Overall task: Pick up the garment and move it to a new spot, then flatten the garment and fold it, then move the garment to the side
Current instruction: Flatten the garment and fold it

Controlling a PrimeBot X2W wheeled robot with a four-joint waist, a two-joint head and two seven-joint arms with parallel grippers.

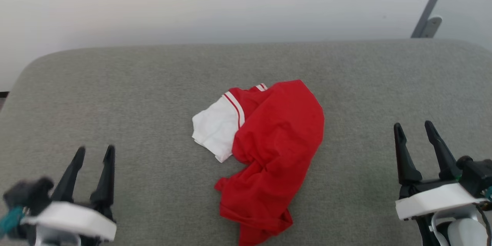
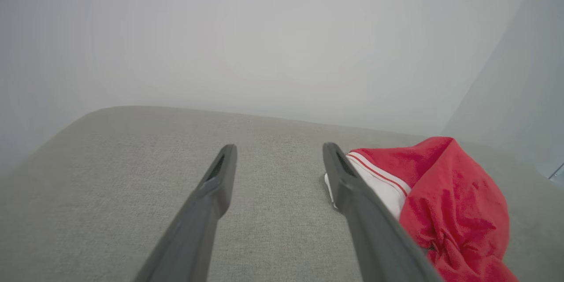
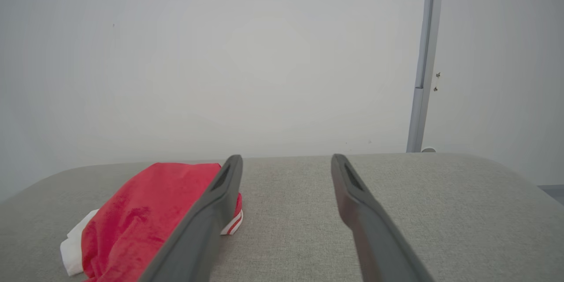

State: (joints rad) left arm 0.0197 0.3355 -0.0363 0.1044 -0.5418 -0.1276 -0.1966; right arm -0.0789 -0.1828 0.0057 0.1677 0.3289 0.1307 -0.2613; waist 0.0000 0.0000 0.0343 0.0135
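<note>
1. Red cloth in a crumpled heap: the garment (image 1: 276, 142) lies bunched up near the middle of the head view, on a grey woven padded surface (image 1: 134, 84). Its lower end trails down to the bottom edge of the frame.
2. A white sleeve (image 1: 215, 128) with red stripes along its seam pokes out of the heap's left side. A scrap of striped trim shows at the top of the heap.
3. The left gripper (image 1: 95, 148) sits at the lower left of the head view, a little blurred. Its two dark fingers are spread with nothing between them, and it is well apart from the garment.
4. The right gripper (image 1: 413, 125) sits at the lower right, fingers likewise parted and holding nothing, well apart from the garment's right edge.
5. In the left wrist view the garment fills the lower right, partly hidden behind the right-hand finger. Bare grey fabric shows between the two fingers.
6. In the right wrist view the garment lies at the lower left, partly behind the left-hand finger.
7. A pale wall (image 1: 192, 4) rises behind the surface, and a grey metal bar (image 1: 430, 4) slants across the upper right of the head view.
</note>
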